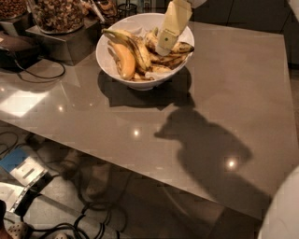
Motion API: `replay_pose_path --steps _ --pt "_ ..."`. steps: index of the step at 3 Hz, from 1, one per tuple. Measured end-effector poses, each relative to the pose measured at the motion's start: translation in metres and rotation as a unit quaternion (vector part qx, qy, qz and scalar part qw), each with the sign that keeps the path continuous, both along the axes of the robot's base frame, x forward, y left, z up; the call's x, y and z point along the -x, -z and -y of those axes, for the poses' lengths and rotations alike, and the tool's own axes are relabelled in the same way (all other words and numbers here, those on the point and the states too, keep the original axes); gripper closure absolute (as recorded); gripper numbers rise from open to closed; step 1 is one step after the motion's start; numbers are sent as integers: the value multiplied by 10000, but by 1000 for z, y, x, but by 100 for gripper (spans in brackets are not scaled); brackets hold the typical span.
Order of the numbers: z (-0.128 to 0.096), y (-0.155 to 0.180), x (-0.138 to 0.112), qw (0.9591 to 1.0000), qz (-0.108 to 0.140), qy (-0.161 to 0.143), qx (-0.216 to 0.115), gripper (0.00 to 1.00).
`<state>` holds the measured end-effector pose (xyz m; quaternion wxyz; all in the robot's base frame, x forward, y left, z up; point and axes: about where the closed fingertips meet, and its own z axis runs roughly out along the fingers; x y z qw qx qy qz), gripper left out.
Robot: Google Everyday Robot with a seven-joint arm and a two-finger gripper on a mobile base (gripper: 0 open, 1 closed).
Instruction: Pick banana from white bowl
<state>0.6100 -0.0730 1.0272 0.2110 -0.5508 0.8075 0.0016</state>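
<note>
The white bowl (108, 70) stands at the back of the grey table and holds several bananas. A plump orange-yellow banana (124, 61) lies at its left. A slim, dark-blotched banana (180, 47) with a dark tip lies at the right, reaching the rim. More browned bananas (140, 52) are bunched in the middle. My gripper (163, 48), cream-coloured, comes down from the top into the bowl. Its tip is at the blotched banana's left part, and it hides what lies beneath it.
A glass jar of nuts (58, 14) on a metal stand (65, 44) sits left of the bowl, with a black cable (39, 74) on the table (219, 93). The table's near edge runs diagonally. Cables and boxes (23, 170) lie on the floor below.
</note>
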Motion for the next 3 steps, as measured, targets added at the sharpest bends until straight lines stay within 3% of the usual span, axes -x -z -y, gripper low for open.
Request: replay_pose_path --steps 2,3 --pt "8 13 -28 9976 -289 605 -177 0" --pt "5 19 -41 9960 -351 817 -123 10"
